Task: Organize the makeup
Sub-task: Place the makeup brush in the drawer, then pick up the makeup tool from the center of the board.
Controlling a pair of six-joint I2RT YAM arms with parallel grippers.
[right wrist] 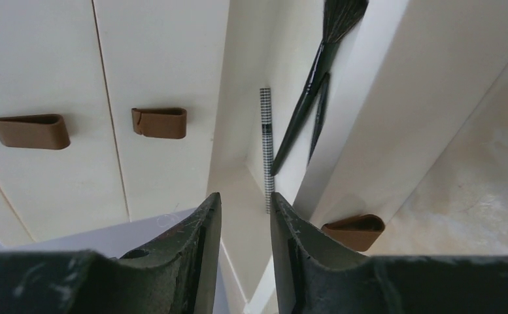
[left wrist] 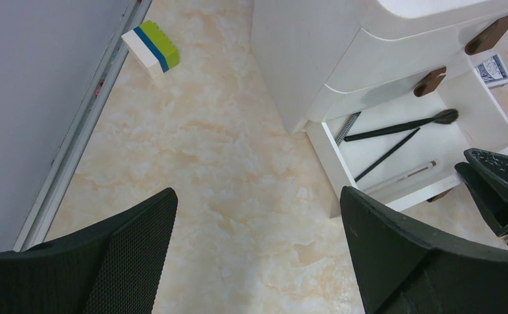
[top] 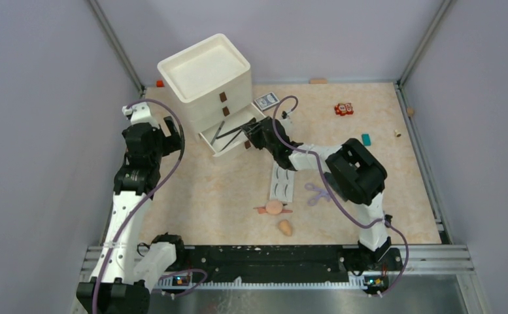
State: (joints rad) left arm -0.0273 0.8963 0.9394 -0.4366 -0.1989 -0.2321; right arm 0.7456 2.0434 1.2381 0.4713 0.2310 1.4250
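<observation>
Four slender items lie in the open drawer (left wrist: 326, 170) under my right claw (right wrist: 243, 203): a black brush (left wrist: 401, 126), a thin black pencil (left wrist: 388, 154), a white pencil (left wrist: 408, 174) and a checked pencil (left wrist: 347, 127). The right claw stands slightly parted, gripping nothing. The left claw (left wrist: 257, 196) hangs fully spread and empty, with the drawer off to its right.

On the bench on my side of the right claw wait the eyelash card (top: 282, 181), purple curler (top: 316, 193), puff (top: 274, 207) and sponge (top: 285, 227).

My judgement on handling:
- **Card:** light, flat and bendy, best taken by an edge.
- **Puff and sponge:** soft, best pinched at mid-body.
- **Curler:** rigid and probably slick, best taken by a loop.

The drawer walls crowd the right claw, and open bench lies on my side of it.
</observation>
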